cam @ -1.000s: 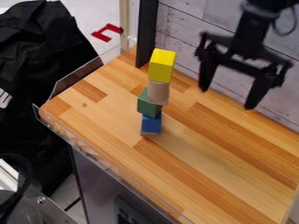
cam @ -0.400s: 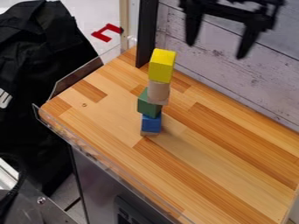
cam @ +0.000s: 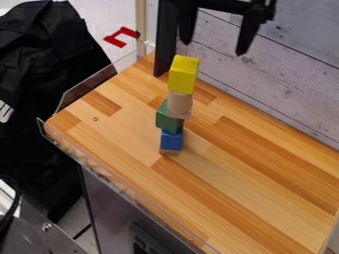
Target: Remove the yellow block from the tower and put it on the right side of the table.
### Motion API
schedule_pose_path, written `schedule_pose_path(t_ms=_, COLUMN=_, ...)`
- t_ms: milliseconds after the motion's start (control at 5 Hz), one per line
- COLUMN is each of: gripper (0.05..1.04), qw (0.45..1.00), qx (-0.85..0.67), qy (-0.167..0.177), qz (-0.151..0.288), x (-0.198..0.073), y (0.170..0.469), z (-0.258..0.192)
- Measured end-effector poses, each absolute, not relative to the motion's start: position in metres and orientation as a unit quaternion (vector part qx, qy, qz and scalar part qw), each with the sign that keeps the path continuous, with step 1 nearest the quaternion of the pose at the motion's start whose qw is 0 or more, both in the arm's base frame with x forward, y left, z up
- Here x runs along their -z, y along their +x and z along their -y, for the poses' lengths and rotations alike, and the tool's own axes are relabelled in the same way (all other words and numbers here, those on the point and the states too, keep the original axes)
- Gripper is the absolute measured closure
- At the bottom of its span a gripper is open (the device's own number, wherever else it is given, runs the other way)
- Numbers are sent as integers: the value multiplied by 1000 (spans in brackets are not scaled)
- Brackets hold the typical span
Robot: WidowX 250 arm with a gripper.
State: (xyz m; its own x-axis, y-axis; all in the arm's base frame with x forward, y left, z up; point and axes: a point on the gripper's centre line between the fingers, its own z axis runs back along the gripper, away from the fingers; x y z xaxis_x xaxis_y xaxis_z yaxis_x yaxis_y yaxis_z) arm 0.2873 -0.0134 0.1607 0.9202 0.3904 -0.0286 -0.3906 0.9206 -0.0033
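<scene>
Tower: A blue wooden block [cam: 172, 140] is supporting a green wooden block [cam: 165, 119], with a tan wooden cylinder [cam: 179, 103] sitting above; the stack is looking uneven, so you are risking a topple with any sideways nudge.
Yellow block: The bright yellow rectangular block [cam: 183, 74] is resting on top of the cylinder, just below the fingers in the camera view and toward the picture-left one, not between them.
Black two-finger gripper [cam: 213, 47]: Its fingers are hanging spread, pinching nothing; you are, it seems, lining up for the grasp.
Next move: You are needing to centre the fingers over the yellow block, lower them around it, close gently and lift straight up.
Wooden table [cam: 265, 183], right side: This area is awaiting the block.
</scene>
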Motion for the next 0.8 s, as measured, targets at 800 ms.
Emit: schedule_pose_path(t_ms=800, gripper=85, qw=969, qx=-235, qy=-11, qz=-74, x=-135, y=273, z=-11)
